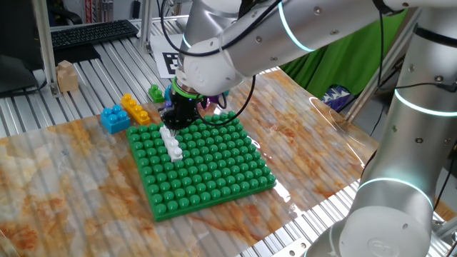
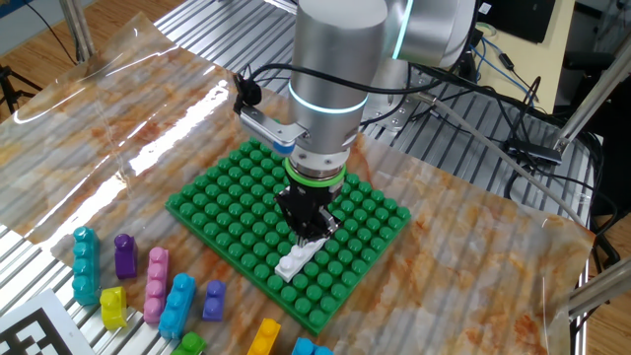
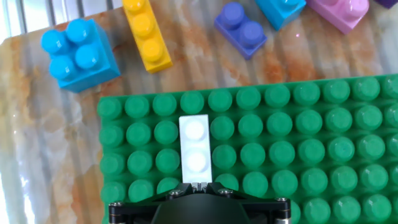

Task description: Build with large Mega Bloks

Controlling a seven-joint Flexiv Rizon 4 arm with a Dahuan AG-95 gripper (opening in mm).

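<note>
A white Mega Blok (image 3: 194, 146) lies on the green studded baseplate (image 3: 311, 155) near its edge, a few studs long. It also shows in one fixed view (image 1: 171, 145) and in the other fixed view (image 2: 296, 260). My gripper (image 3: 198, 185) points straight down over the near end of this brick. Its fingers are drawn in close on that end, seen too in both fixed views (image 1: 172, 126) (image 2: 312, 237). The brick's last stud is hidden under the fingers.
Loose bricks lie beside the plate: a blue square one (image 3: 79, 53), a yellow-orange one (image 3: 147, 34), a purple one (image 3: 241, 28), a pink one (image 3: 342, 12), and in the other fixed view a teal one (image 2: 86, 264). A small wooden block stands at the back left.
</note>
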